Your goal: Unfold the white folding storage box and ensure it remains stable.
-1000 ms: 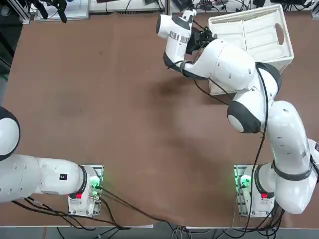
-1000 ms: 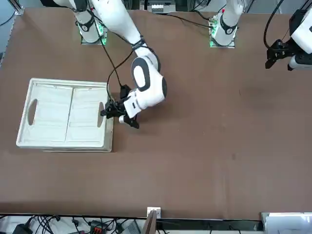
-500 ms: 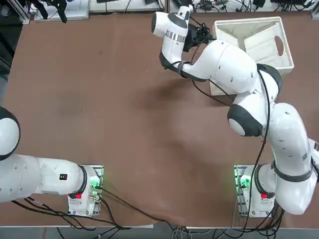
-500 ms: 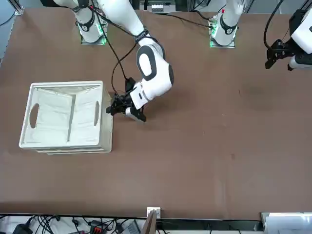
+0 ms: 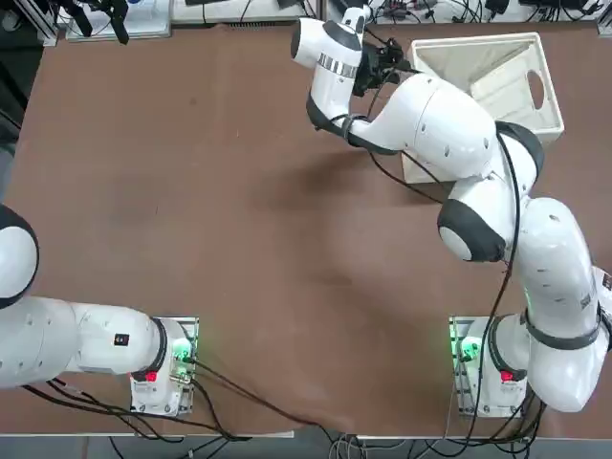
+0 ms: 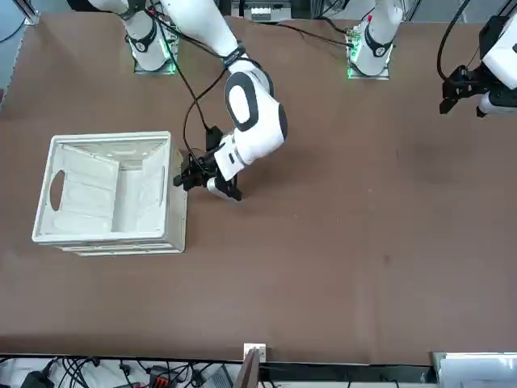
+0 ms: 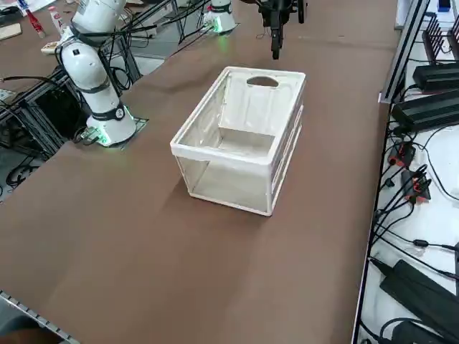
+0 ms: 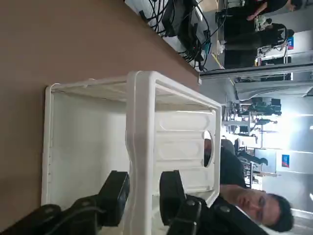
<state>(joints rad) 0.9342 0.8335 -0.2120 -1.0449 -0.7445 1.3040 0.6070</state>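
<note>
The white folding storage box (image 6: 109, 194) stands raised on the brown table (image 6: 339, 226) at the left of the front view, and at the upper right of the top view (image 5: 488, 76); its rim is lifted, and an end wall with an oval handle hole shows in the right side view (image 7: 240, 136). My right gripper (image 8: 143, 196) sits at the box's near short end, its two fingers (image 8: 116, 192) straddling the thick rim, one on each side, close against it. Whether I am truly clamping that rim or only bracketing it, I cannot tell.
</note>
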